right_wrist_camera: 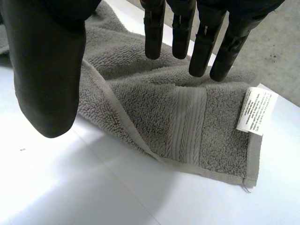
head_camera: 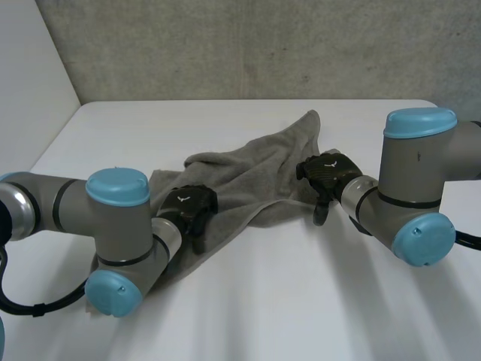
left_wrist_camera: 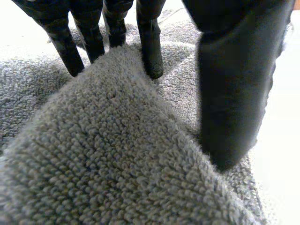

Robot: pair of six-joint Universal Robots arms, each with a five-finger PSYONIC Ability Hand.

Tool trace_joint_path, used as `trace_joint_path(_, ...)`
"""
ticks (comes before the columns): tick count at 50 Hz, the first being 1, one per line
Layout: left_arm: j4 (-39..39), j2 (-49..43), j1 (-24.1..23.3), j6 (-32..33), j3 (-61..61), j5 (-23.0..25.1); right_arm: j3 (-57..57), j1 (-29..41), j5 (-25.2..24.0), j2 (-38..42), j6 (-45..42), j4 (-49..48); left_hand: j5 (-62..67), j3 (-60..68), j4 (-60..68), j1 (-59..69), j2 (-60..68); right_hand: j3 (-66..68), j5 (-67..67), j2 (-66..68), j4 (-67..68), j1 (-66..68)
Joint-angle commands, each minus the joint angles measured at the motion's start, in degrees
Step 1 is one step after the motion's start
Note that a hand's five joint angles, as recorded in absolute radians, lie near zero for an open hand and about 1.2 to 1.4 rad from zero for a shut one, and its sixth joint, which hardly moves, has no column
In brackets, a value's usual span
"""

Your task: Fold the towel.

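The grey terry towel (head_camera: 255,173) lies rumpled and slantwise across the middle of the white worktop (head_camera: 301,301). One corner, with a white care label (right_wrist_camera: 255,110) beside a woven band (right_wrist_camera: 187,122), lies flat under the right hand's fingertips. The left hand (head_camera: 192,209) sits on the towel's near end, its fingers and thumb open on either side of a raised ridge of cloth, while the right hand (head_camera: 328,174) is at the towel's right edge with straight fingers held apart from the thumb. A grey concrete-like wall (head_camera: 263,45) stands behind the worktop, with a white panel (head_camera: 30,83) to the left.
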Motion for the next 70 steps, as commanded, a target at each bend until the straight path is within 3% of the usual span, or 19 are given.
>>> trace_joint_path(1, -0.01, 0.01, 0.12, 0.68, -0.19, 0.01, 0.04, 0.0, -0.01, 0.03, 0.0, -0.04, -0.01, -1.41, -1.59, -1.31, -1.36, -1.42, -0.27, -2.28, -0.9, -2.94)
trace_joint_path(16, -0.09, -0.08, 0.91, 2.7, -0.98, 0.01, 0.31, 0.0, -0.01, 0.03, -0.26, -0.04, 4.54, 3.13, 2.95, 3.23, 3.18, -1.59, -0.44, -2.45, -1.07, -3.11)
trace_joint_path(26, -0.18, 0.8, 1.0, 2.7, -1.77, 0.01, 0.31, 0.09, 0.17, -0.05, -1.32, 0.05, 32.76, 31.35, 31.17, 31.45, 31.4, -1.59, -0.44, -2.45, -1.07, -3.11)
trace_joint_path(31, -0.09, 1.41, 1.0, 2.7, -2.03, 0.01, 0.31, 0.09, 0.16, -0.05, -1.32, 0.05, 40.68, 39.27, 39.09, 39.38, 39.32, -1.59, -0.44, -2.45, -1.07, -3.11)
trace_joint_path(51, 0.08, 11.61, 3.2, 2.61, -7.13, 2.12, -0.93, 0.17, -0.1, 2.32, -1.05, -3.9, 43.39, 41.99, 41.81, 42.09, 42.04, 1.95, 3.09, 1.09, 2.46, 0.42)
trace_joint_path(59, 0.17, 16.27, 4.6, 2.61, -9.77, 5.98, -2.86, 0.26, -5.27, 5.66, -0.79, -2.85, 42.89, 41.48, 41.3, 41.59, 41.53, 13.7, 14.84, 12.84, 14.21, 12.17)
trace_joint_path(70, 0.17, 18.37, 5.83, 2.44, -10.91, 6.16, -0.05, 0.0, -7.74, 1.44, -0.61, 3.13, 41.21, 39.8, 39.62, 39.9, 39.85, 13.55, 14.7, 12.69, 14.07, 12.03)
